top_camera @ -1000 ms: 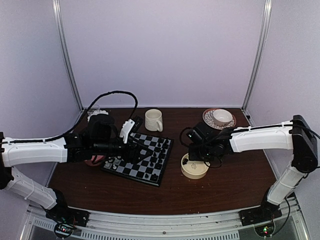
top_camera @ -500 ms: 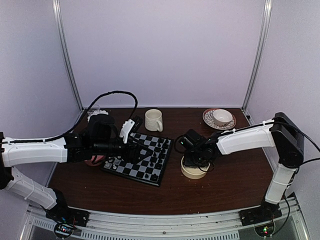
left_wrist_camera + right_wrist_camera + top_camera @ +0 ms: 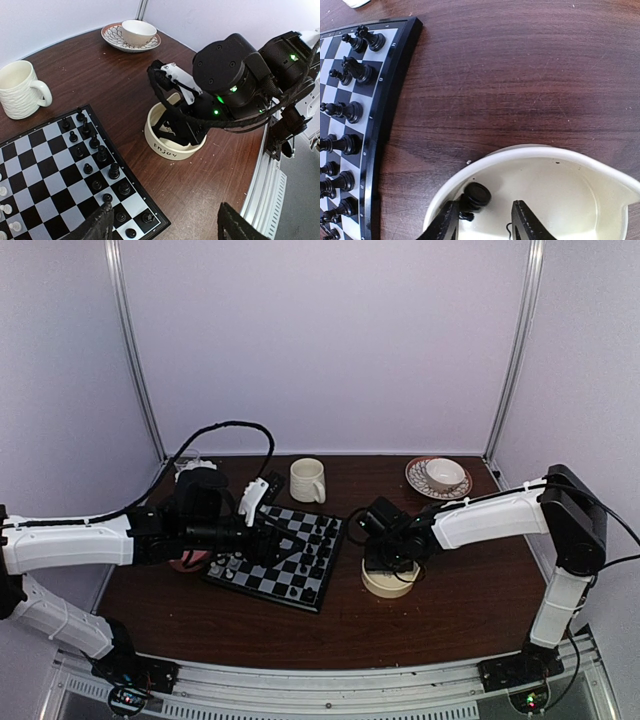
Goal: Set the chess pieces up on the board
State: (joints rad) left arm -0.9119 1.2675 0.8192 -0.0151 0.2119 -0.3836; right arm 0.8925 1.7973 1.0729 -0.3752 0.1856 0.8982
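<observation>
Right hand (image 3: 485, 216), reaching down into a cream bowl (image 3: 520, 150): its two fingers (image 3: 446, 220) stand partly apart, with pale bowl floor visible between them and nothing clamped. One black piece (image 3: 476, 194) lies on its side in the bowl, against the inner face of the finger on the left of the wrist view; the other finger is clear of it. The bowl stands on the desk (image 3: 110, 80) just beside the right edge of the board (image 3: 385, 115), not touching it, and its wall carries the word "Enjoy".

Left hand (image 3: 165, 226), hovering above the middle of the board: fingers spread wide, holding nothing.

The board lies at the centre-left of the desk, turned at a slight angle to the desk edge. Black pieces (image 3: 95, 152) stand upright in two loose rows along the side nearest the bowl. White pieces (image 3: 6, 207) stand at the opposite side, only a few of them in view.

Behind the board stands a cream mug (image 3: 20, 90), handle toward the bowl. Well apart, at the far right corner of the desk, a patterned saucer (image 3: 112, 37) carries a small cup (image 3: 138, 31).
</observation>
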